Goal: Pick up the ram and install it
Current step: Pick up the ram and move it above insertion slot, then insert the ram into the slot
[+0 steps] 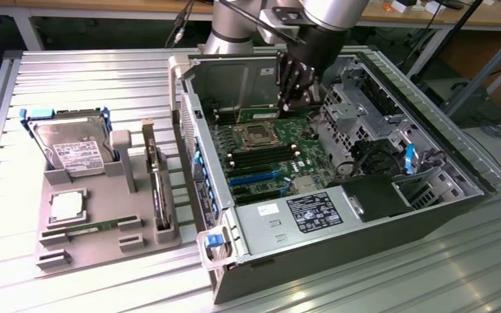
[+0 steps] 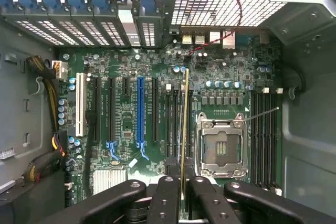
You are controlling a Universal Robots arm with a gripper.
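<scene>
The ram is a thin green stick seen edge-on, and my gripper is shut on it, a black finger pressing on each side. It hangs over the black memory slots beside the empty processor socket; whether it touches a slot I cannot tell. In the exterior view my gripper reaches down into the open computer case, above the motherboard near the case's back wall.
A grey parts tray on the exterior view's left holds a hard drive, a square silver processor, a green stick and a long card. Drive cages, cables and the case walls crowd the board.
</scene>
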